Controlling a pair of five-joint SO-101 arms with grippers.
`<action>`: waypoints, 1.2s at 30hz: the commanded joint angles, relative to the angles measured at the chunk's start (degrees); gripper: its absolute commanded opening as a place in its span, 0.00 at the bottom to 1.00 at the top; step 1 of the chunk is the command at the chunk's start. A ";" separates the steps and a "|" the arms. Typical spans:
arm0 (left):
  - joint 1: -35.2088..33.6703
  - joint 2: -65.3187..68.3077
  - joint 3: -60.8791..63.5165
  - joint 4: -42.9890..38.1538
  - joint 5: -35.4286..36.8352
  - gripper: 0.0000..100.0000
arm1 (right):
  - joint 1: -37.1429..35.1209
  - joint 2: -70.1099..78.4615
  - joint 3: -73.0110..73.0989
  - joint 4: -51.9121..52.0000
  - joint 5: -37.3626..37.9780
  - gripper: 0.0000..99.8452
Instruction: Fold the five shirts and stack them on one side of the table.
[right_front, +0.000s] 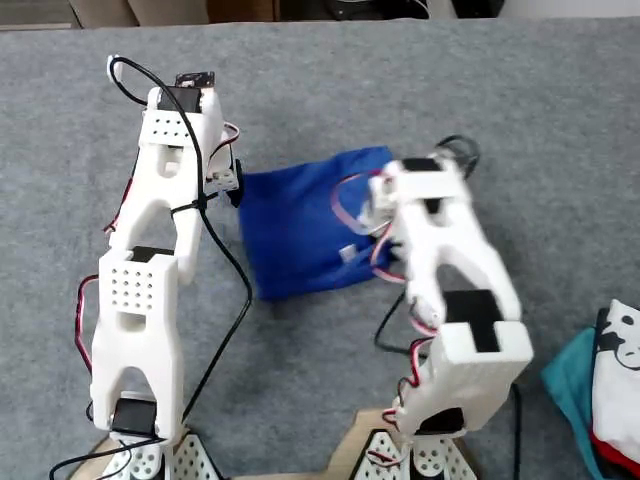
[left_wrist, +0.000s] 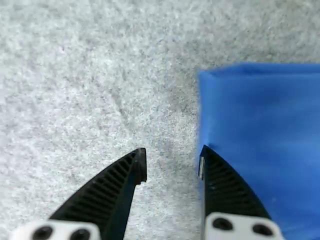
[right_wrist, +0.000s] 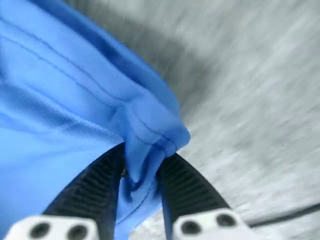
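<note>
A folded blue shirt (right_front: 300, 230) lies on the grey table in the middle. My left gripper (left_wrist: 172, 167) is open just above the table at the shirt's left edge (left_wrist: 260, 135); one finger touches that edge and the other is over bare cloth-free table. In the high view it sits at the left arm's tip (right_front: 236, 188). My right gripper (right_wrist: 142, 172) is shut on a bunched fold of the blue shirt (right_wrist: 75, 100) at its right edge, lifted slightly. The right arm (right_front: 440, 260) covers that edge from above.
A pile of other shirts, teal, white and red (right_front: 605, 385), lies at the table's right edge near the front. The grey table covering (right_front: 520, 110) stretches bare behind and beside the blue shirt. Black and red cables hang along both arms.
</note>
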 joint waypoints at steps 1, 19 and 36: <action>-2.02 -3.03 -2.81 0.18 -1.76 0.19 | 8.40 -0.31 -11.30 5.10 8.35 0.01; -2.64 -2.59 -2.81 0.18 -1.85 0.19 | 42.59 -5.05 -42.86 31.91 38.24 0.01; -2.64 -2.59 -2.81 0.18 -1.85 0.19 | 68.09 -19.65 -43.12 31.82 54.95 0.01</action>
